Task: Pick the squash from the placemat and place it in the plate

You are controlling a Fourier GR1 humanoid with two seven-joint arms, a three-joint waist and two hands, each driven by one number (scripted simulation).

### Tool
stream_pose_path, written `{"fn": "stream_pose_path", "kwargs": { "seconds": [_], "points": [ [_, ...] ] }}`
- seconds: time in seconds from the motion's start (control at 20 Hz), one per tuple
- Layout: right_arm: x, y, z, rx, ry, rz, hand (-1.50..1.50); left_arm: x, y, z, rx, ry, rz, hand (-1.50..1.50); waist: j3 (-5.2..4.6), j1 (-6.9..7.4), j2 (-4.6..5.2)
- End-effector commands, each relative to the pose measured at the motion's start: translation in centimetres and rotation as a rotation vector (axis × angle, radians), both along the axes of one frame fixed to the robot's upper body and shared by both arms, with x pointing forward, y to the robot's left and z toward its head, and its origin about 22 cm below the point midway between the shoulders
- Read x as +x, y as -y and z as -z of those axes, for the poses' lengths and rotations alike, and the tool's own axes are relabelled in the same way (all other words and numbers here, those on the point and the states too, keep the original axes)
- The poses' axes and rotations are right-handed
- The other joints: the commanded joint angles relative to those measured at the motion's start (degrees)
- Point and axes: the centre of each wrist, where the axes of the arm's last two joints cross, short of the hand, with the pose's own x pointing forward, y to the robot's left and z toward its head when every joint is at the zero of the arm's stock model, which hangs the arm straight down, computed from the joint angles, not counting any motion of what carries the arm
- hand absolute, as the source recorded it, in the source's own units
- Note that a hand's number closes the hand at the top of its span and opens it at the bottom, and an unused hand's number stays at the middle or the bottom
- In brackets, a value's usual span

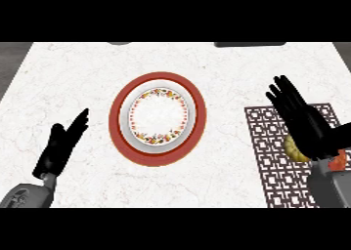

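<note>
A yellow-orange squash (pixel 296 149) lies on the dark patterned placemat (pixel 275 161) at the right, mostly hidden under my right hand (pixel 308 127). That hand hovers over it with fingers straight and spread, pointing away from me, open. A white plate (pixel 158 114) with a floral rim and a wide red border sits at the counter's middle, with nothing on it. My left hand (pixel 61 146) rests open at the lower left, fingers up, left of the plate.
The white marble counter (pixel 70 78) spreads around the plate. Two dark objects (pixel 250 44) show at the far edge. A small red-orange patch (pixel 339 160) peeks out beside my right wrist.
</note>
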Motion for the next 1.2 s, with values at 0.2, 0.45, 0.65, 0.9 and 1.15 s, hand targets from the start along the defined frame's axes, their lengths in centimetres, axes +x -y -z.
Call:
{"fn": "stream_pose_path", "kwargs": {
  "seconds": [0.2, 0.45, 0.65, 0.9, 1.15],
  "points": [
    [0.5, 1.8, -2.6, -0.059, 0.215, 0.36, -1.5, -0.8, -3.7, -2.6, 0.2, 0.312, -0.062, 0.0, -1.38, 1.9, -1.91],
    [-1.9, 5.1, -2.2, -0.514, 0.476, 0.724, -1.5, -2.2, -4.7, -1.8, 0.19, 0.301, -0.101, 0.0, -1.56, 0.41, -2.57],
    [-5.0, 0.0, 1.0, -0.447, 0.612, 0.893, -1.5, -3.2, -5.2, -1.8, 0.172, 0.316, -0.077, 0.0, -1.33, 0.19, -2.08],
    [-12.0, -2.9, 1.8, -0.517, 0.577, 0.832, -1.5, -4.2, -4.2, -1.2, 0.171, 0.349, -0.095, 0.0, -1.39, 0.1, -1.72],
    [-12.6, -1.8, 2.4, -0.785, 0.363, 0.726, -1.5, -5.4, -4.9, -1.3, 0.18, 0.362, -0.083, 0.0, -1.6, 1.07, -1.53]
  ]
}}
